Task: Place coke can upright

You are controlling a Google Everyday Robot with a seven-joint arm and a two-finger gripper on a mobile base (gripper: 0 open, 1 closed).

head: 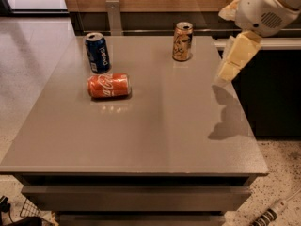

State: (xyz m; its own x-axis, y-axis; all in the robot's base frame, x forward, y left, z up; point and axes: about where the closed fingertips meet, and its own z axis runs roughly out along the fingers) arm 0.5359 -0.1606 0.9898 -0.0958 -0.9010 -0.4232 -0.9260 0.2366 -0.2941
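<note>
The task is judged to be barely begun; nothing of it is done. The coke can (108, 85) is seen lying on its side on the grey table (164, 140), its silver top turned to the left of the view, and it is touched by nothing. Just behind the coke can a blue Pepsi can (98, 53) is stood upright, close but apart; further behind the coke can and off to its right, a tan-gold can (182, 41) is likewise stood upright. The gripper (235, 55) is held in the air well apart from the coke can, far to its right and somewhat behind it, over the table's edge; a shadow (225, 121) is cast on the tabletop below it. The gripper is spread wide open, and nothing is carried in it. What is left, by this judgement, is nearly everything: the coke can must be reached, grasped, turned onto its base, set down on the table, and released without the Pepsi can beside it being knocked.
</note>
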